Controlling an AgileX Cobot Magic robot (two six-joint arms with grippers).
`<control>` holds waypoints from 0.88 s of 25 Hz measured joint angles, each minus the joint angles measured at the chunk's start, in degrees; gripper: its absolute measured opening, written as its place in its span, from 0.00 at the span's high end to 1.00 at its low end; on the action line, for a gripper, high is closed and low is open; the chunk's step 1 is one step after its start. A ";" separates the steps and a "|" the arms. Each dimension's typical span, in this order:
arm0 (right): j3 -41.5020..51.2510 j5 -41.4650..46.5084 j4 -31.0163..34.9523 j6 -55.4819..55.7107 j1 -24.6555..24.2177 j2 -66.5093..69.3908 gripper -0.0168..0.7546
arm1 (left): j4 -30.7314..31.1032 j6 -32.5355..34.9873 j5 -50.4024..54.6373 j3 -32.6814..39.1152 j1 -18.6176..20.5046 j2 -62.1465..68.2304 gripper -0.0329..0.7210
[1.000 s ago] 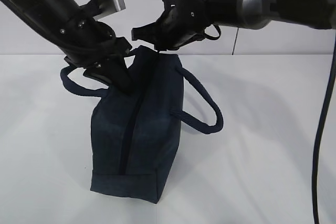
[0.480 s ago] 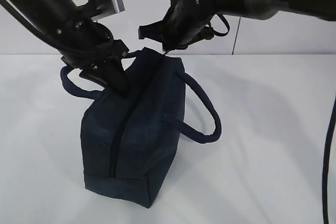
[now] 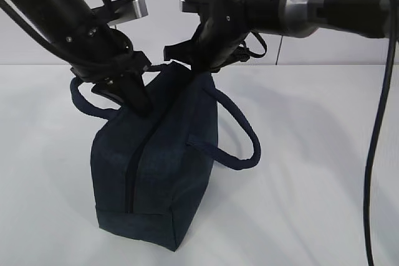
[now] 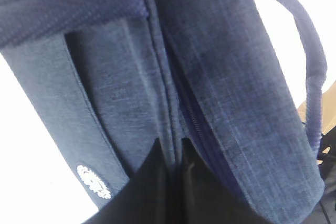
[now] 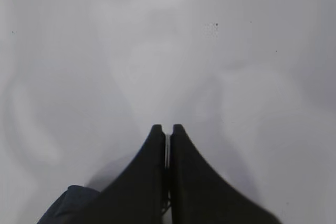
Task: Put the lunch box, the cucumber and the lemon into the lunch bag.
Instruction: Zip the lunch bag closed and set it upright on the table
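Observation:
The dark navy lunch bag (image 3: 156,160) stands tilted on the white table, its zipper (image 3: 132,179) closed along the top. My left gripper (image 3: 142,109) is shut on a fold of the bag's fabric (image 4: 226,77) right beside the zipper (image 4: 191,119), as the left wrist view shows at the left gripper (image 4: 173,148). My right gripper (image 3: 190,65) is shut at the bag's far upper end, with a thin silvery pull between the closed tips of the right gripper (image 5: 167,129). A corner of the bag (image 5: 68,203) shows below it. The lunch box, cucumber and lemon are out of view.
One loop handle (image 3: 240,129) hangs off the bag's right side, the other handle (image 3: 84,101) off the left behind my left arm. A black cable (image 3: 374,154) hangs down at the far right. A white wall stands behind the table (image 3: 312,185).
The bag's near end has swung to the left and the bag leans more. Both grippers kept their hold, and the right one shifted slightly.

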 joint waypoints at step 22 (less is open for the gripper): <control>-0.33 9.11 5.04 -9.05 -0.30 -2.53 1.00 | 1.12 0.23 2.04 0.00 0.00 -0.21 0.96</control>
